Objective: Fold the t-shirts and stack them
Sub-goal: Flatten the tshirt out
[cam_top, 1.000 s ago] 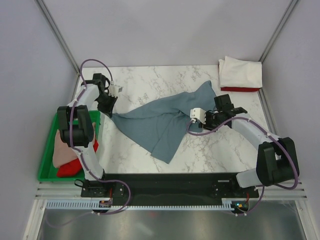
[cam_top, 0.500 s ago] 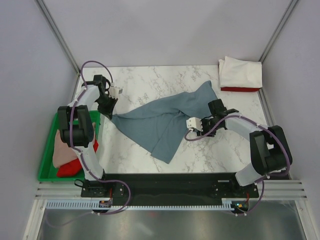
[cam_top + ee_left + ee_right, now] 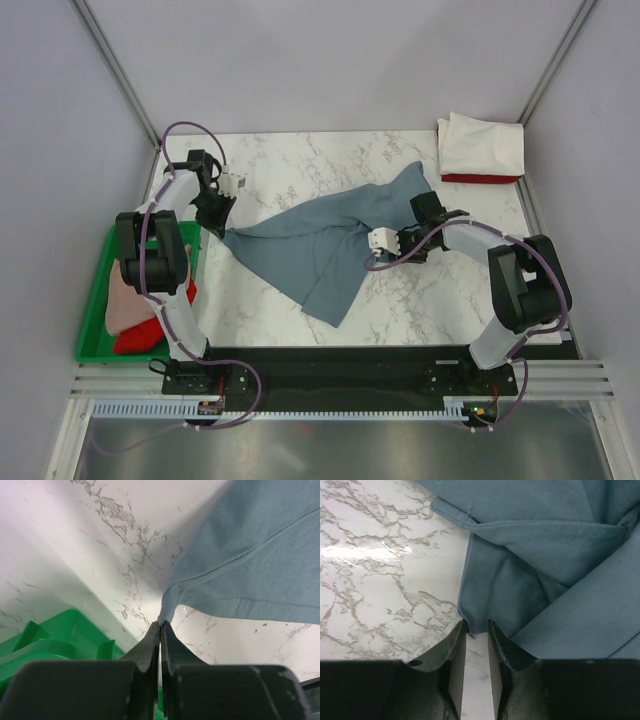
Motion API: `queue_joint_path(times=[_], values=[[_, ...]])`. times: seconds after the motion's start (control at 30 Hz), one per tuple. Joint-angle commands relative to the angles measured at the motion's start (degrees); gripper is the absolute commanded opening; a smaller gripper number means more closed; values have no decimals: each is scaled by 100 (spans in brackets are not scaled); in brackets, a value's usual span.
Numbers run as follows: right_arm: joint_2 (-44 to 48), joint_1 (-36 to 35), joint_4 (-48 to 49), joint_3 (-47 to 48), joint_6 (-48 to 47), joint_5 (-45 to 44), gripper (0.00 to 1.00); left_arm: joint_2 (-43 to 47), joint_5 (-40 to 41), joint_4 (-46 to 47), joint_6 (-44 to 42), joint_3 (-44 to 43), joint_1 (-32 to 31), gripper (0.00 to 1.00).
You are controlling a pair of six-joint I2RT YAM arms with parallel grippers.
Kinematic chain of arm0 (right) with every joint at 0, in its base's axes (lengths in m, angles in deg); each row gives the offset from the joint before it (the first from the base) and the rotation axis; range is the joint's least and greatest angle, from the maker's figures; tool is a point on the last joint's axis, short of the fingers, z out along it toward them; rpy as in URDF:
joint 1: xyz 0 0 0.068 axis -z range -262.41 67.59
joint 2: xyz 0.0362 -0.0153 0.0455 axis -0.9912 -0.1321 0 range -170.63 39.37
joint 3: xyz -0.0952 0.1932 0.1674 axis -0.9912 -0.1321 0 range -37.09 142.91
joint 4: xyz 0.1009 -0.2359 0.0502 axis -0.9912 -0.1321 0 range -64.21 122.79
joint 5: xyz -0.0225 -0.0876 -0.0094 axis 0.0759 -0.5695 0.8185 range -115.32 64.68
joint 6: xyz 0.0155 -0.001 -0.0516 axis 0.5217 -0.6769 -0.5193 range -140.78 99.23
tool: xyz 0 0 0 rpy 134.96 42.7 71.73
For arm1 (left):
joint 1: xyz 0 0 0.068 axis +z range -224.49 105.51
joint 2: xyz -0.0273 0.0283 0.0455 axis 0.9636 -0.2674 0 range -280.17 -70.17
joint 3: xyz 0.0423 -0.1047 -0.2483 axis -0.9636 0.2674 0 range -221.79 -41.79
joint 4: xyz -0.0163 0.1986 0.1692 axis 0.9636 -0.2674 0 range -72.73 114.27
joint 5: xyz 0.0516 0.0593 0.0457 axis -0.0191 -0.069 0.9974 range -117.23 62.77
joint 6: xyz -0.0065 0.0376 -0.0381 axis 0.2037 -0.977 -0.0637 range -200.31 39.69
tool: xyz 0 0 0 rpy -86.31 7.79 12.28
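slate blue-grey t-shirt point(image 3: 320, 245): lies unfolded and rumpled, stretched slantwise across the middle of the marble bench point(image 3: 300, 160), hem stitching showing, left tip pinched in the left claw point(image 3: 160, 626). white t-shirt point(image 3: 482, 143): sits folded at the far right corner, atop a folded red t-shirt point(image 3: 480, 179) showing only as a thin strip. pale pink t-shirt point(image 3: 122, 300) and second red t-shirt point(image 3: 140, 338): lie crumpled together in the green tray point(image 3: 95, 352).

The marble bench point(image 3: 300, 160) is viewed from high above and behind the arm bases point(image 3: 340, 375), looking down, the blue-grey t-shirt point(image 3: 320, 245) mid-frame. The left wrist view is set close at the shirt's left corner, past the left fingers point(image 3: 149, 647); the right wrist view close at its right edge. The shirt is shared by all three.
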Motion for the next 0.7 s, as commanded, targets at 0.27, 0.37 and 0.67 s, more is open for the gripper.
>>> queue_joint_path(times=[0.27, 0.37, 0.67], values=[[419, 243, -357, 853, 348, -61, 0, 186, -78, -146, 12, -414, -49, 2], [736, 541, -8, 1704, 1459, -61, 0, 353, -254, -365, 3, -1027, -57, 2], [808, 1227, 689, 4306, 3661, -1079, 0, 669, -606, -867, -6, -3383, -84, 2]])
